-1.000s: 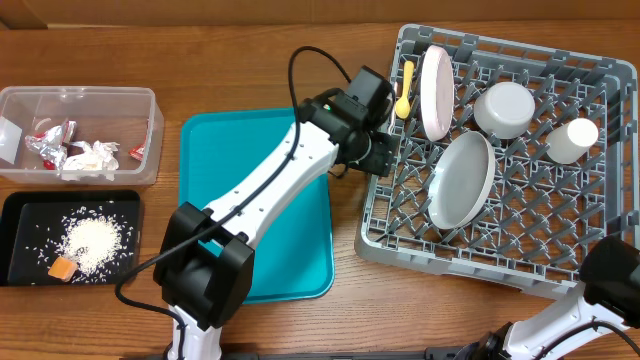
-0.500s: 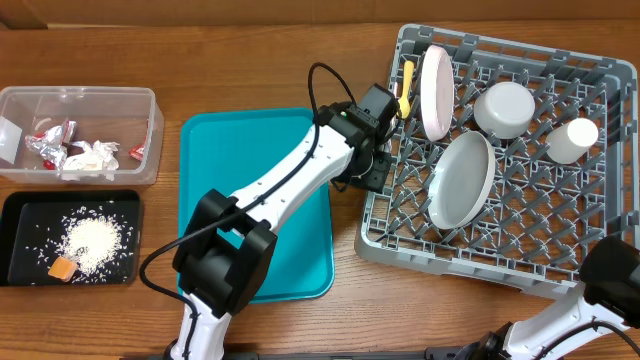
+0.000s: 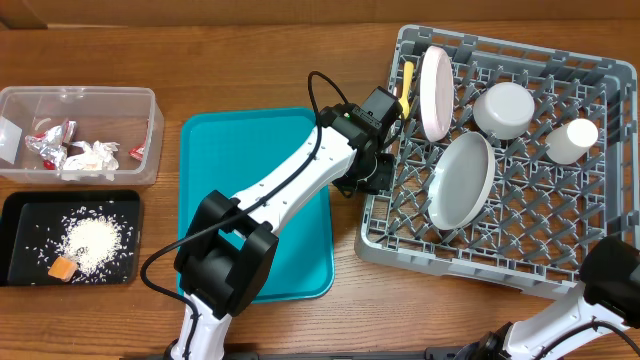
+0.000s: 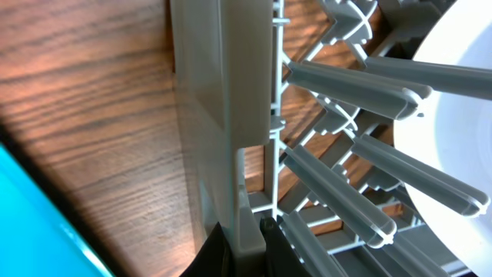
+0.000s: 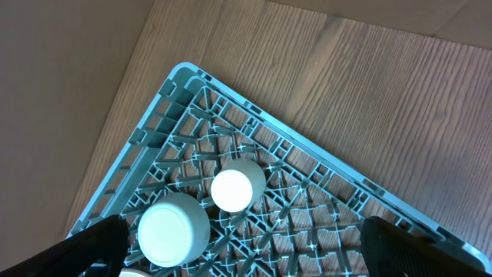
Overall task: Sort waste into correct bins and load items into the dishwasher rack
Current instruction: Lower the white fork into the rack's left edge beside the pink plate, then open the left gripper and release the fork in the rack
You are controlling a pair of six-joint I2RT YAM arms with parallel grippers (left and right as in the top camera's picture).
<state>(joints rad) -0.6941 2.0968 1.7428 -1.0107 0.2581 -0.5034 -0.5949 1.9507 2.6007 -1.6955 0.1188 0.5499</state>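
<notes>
The grey dishwasher rack (image 3: 372, 225) holds a pinkish-white plate (image 3: 436, 92), a white plate (image 3: 460, 180), a white bowl (image 3: 503, 109), a small white cup (image 3: 571, 140) and a yellow spoon (image 3: 405, 88). My left gripper (image 3: 378, 172) sits at the rack's left side. In the left wrist view it (image 4: 244, 238) is shut on the rack's upright side wall (image 4: 223, 115), one finger on each face. My right gripper (image 5: 246, 235) hangs open high over the rack's corner, above the bowl (image 5: 174, 229) and cup (image 5: 235, 187). Wrappers and napkins (image 3: 85, 155) lie in the clear tub (image 3: 155, 140); rice (image 3: 92, 240) and an orange cube (image 3: 63, 267) lie in the black tray (image 3: 20, 215).
A flat teal tray (image 3: 230, 180) lies between the bins and the rack, under my left arm. Upright pegs (image 4: 346, 81) stand just inside the gripped wall, with the white plate (image 4: 461, 154) behind them. Bare wooden table surrounds everything.
My left gripper has closed onto the rack's left wall after shifting slightly down and toward me. The right gripper has stayed open and still.
</notes>
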